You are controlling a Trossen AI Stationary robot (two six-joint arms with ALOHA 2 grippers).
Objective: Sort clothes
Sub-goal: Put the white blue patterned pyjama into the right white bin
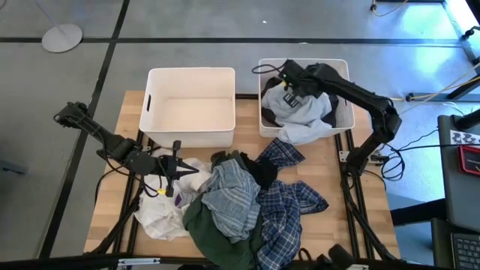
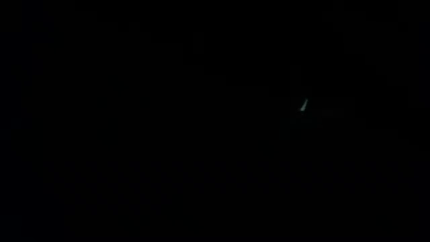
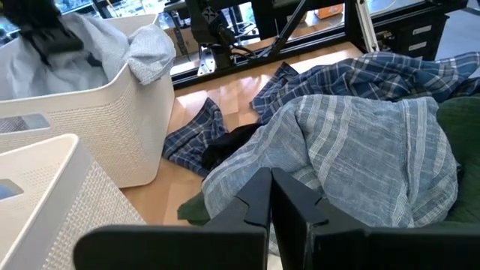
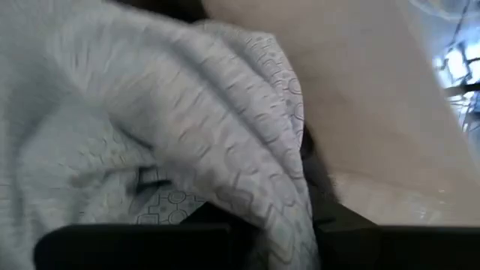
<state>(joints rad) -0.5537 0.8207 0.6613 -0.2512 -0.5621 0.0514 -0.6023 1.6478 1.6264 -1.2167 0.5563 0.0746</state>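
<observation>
So the clothes are split between two spots right now. Most of them sit in a big messy heap on the near half of the wooden tabletop: a pale striped grey-blue shirt on top in the middle, a navy-and-white plaid shirt spilling out to the right of it and up toward the bins, a dark green garment poking out underneath at the front, something dark, almost black, tucked in the middle, and a white piece flopped at the left edge. The rest, pale grey and black stuff, is already in the right bin, with a bit hanging over its front rim. The left bin next to it has nothing in it that I can see. The right tool is reaching down into the right bin, fingers nearly together and pinched on a pale patterned cloth that drapes right across its wrist camera. The left tool is raised over the left edge of the heap, fingers closed tight together, pointing at the striped shirt and holding nothing. The table-level camera is just black, nothing usable there.
</observation>
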